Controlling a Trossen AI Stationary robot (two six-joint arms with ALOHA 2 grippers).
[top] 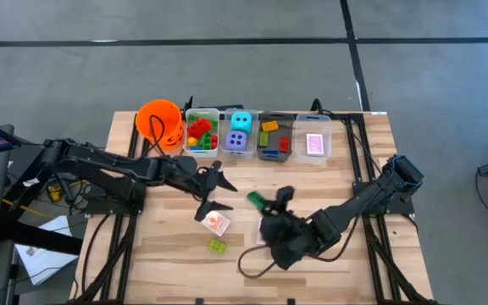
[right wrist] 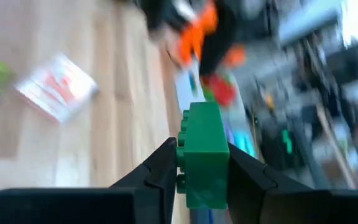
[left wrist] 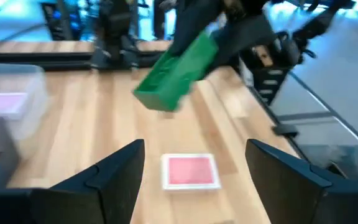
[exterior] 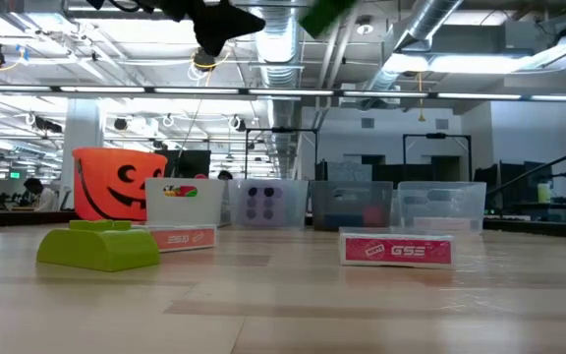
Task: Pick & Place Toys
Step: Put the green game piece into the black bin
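My right gripper [top: 265,202] is shut on a dark green brick [right wrist: 202,149], held in the air over the table's middle. The brick also shows in the left wrist view [left wrist: 176,71] and at the top of the low view [exterior: 324,15]. My left gripper [top: 224,193] hovers open just left of it, touching nothing. Below its spread fingers [left wrist: 110,177] a white and orange-red card pack [left wrist: 190,171] lies flat on the table [top: 168,254]. A lime brick [top: 217,246] rests on the wood nearer the front edge. My right gripper pinches the green brick between its two fingers, one finger on the studded face [right wrist: 182,158] and the other on the opposite face. The brick's far part sticks out past the fingertips. It is tilted and lifted clear of the table.
Several clear bins stand in a row at the table's far edge: bricks [top: 201,132], dice [top: 240,133], more bricks [top: 274,137], pink cards [top: 314,144]. An orange pumpkin bucket [top: 161,124] stands left of them. A second card box [exterior: 398,250] lies on the wood.
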